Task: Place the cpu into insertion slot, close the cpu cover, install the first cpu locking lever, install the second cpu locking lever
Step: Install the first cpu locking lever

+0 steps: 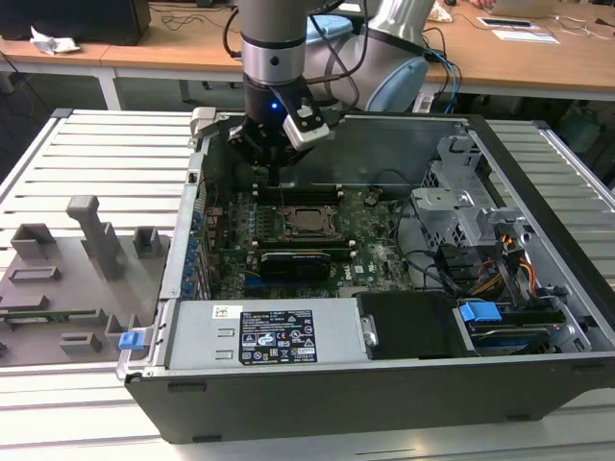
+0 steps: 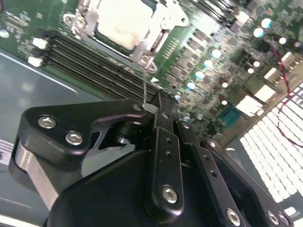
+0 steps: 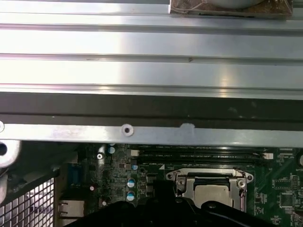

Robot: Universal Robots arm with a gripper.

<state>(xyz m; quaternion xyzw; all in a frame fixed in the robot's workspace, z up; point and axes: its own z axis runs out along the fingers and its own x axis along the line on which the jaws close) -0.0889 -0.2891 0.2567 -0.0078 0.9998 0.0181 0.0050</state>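
In the exterior view, the black gripper (image 1: 276, 178) on the grey robot arm is hanging inside the open black computer case (image 1: 538, 384), just behind the small flat square silver-grey cpu (image 1: 308, 220), which is sitting in the square black metal-rimmed insertion slot (image 1: 291, 233) with the thin square metal cpu cover (image 1: 309, 206) lying closed over it. In the second wrist view, the gripper (image 2: 156, 109) is showing its fingers pressed together on a thin wire locking lever (image 2: 145, 85); the lever is looking light, springy and slippery, best taken near its free end. In the first wrist view, the cpu (image 3: 211, 194) is appearing framed by the cover (image 3: 182, 173), beside the long black memory slots (image 3: 199, 152), which the exterior view is partly hiding.
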